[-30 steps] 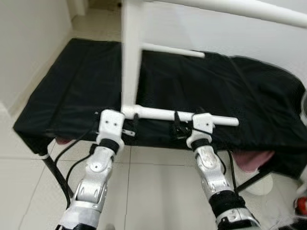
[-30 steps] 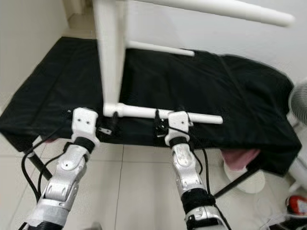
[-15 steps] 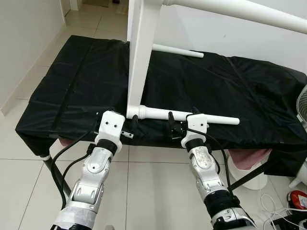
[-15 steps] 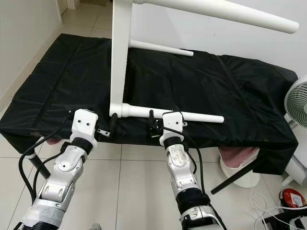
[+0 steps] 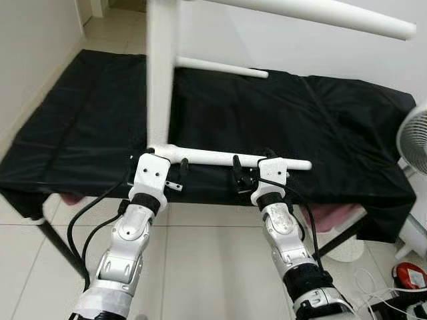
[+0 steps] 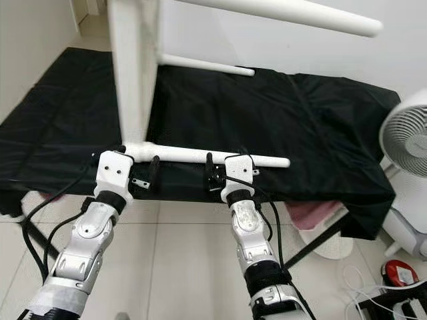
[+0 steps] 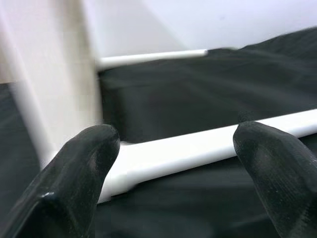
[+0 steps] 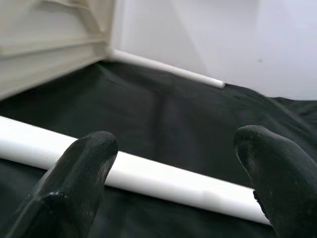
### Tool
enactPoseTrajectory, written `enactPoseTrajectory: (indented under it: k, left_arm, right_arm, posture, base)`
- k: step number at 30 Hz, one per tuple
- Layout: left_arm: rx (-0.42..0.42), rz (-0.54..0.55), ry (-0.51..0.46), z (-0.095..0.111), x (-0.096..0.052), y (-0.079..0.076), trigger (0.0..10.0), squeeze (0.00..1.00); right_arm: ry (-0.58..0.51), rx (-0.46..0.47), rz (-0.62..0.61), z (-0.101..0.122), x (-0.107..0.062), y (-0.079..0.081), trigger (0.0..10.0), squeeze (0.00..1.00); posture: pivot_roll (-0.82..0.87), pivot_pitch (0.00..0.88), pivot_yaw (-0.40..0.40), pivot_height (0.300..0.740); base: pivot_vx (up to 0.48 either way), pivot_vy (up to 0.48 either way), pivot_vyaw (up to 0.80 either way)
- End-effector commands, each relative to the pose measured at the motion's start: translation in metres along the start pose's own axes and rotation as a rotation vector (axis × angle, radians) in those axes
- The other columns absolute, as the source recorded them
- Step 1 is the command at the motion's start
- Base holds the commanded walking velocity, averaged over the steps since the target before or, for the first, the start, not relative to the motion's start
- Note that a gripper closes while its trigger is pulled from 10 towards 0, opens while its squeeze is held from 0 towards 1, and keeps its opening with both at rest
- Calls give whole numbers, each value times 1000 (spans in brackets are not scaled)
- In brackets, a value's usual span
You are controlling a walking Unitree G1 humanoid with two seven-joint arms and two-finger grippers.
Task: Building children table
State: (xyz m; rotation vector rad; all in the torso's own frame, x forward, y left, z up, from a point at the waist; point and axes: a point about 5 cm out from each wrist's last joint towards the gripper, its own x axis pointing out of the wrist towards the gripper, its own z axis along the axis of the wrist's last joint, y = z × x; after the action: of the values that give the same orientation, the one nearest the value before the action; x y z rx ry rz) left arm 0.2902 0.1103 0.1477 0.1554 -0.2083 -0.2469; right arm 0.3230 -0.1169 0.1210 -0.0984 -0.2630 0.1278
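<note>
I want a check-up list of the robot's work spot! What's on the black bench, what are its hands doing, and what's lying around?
Surface: bench under a black cover, standing on pale floor tiles.
Job's things: white table tipped on its side on the bench; near leg lies along the front edge, far leg behind, a third leg up high.
Clutter: pink thing under the bench.
Grippers: left gripper and right gripper are both open, fingers spread along the near leg, not closed on it.
Cables: black ones along both arms; white wires on the floor.
Surroundings: white fan, red thing, white walls.
</note>
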Motion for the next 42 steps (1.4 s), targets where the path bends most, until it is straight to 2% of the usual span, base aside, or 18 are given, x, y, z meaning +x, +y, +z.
enactPoseTrajectory:
  k: [1, 3, 6, 22, 33, 37, 42]
  left_arm:
    - [10, 3, 7, -2, -1, 2, 10000, 0]
    - [9, 4, 6, -2, -1, 1, 10000, 0]
    - [-43, 53, 18, -4, 0, 2, 10000, 0]
    - [-28, 92, 18, -2, 4, 3, 10000, 0]
    - [-37, 32, 7, 0, 0, 0, 10000, 0]
    - [-48, 20, 8, 1, -6, 7, 10000, 0]
    - [-40, 16, 2, 1, -9, 8, 10000, 0]
  right_arm:
    - [-4, 11, -10, 0, 0, -1, 10000, 0]
    - [-4, 10, -10, 0, 0, -1, 10000, 0]
    - [-4, 8, -6, 0, 1, -1, 10000, 0]
    - [-14, -6, 7, 3, 2, -3, 10000, 0]
    - [-50, -62, -6, 10, 0, -9, 10000, 0]
    - [-63, -80, -19, 14, -3, -18, 10000, 0]
    - [-66, -94, -9, 15, -5, -19, 10000, 0]
  posture:
    - [45, 0, -97, 740]
    - [45, 0, -97, 740]
    - [44, 0, -100, 740]
    - [38, 0, -107, 740]
    - [33, 0, -105, 740]
    - [37, 0, -111, 740]
    - [37, 0, -111, 740]
  base:
    - [0, -480, 0]
    - [0, -480, 0]
    - [0, 0, 0]
    - [0, 0, 0]
    - [0, 0, 0]
    - [0, 0, 0]
    - [0, 0, 0]
